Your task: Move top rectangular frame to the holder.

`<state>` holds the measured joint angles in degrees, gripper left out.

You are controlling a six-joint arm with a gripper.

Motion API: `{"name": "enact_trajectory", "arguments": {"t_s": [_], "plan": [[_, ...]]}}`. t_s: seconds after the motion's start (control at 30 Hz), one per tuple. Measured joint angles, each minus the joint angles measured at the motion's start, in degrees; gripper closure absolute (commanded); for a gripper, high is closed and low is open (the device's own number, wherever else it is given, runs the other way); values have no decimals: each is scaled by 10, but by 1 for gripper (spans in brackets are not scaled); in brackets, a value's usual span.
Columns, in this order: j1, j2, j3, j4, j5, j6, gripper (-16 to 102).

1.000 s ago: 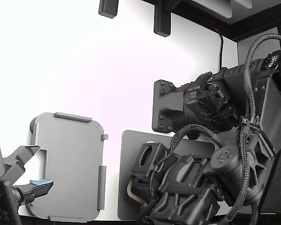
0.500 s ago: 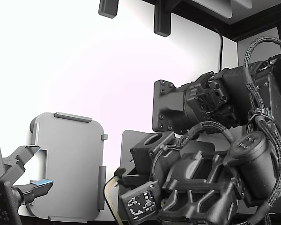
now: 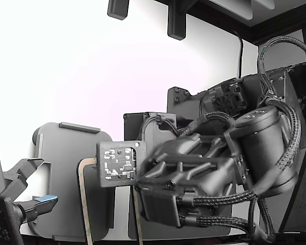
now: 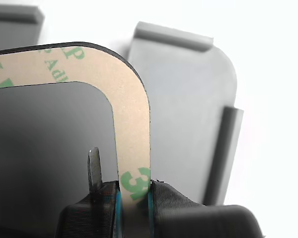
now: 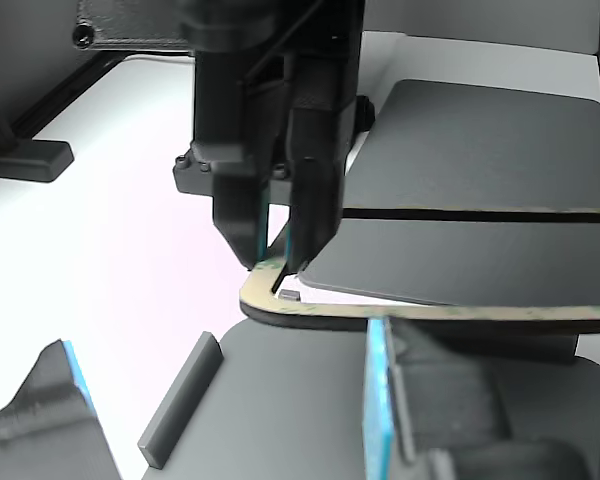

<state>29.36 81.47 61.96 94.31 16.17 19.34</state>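
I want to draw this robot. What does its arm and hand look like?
The arm is chunky matte black, with round joints and braided black cables looping around it. A small square circuit board with pale components sits near the wrist. The hand has two dark fingers lined with thin blue pads.

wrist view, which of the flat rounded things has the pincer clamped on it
The tan frame with green print and an open centre, pinched at its edge by the pincer. The grey tray and dark mat are solid and untouched.
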Motion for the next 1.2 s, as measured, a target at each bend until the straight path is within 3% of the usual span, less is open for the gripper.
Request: {"name": "enact_trajectory", "arguments": {"t_s": [0.47,0.77,1.2], "plan": [[-54,-57,-35,-5,-4,47,96],[-73,-59,11,-39,-21,41,96],[-83,-73,22,-33,-22,44,96]]}}
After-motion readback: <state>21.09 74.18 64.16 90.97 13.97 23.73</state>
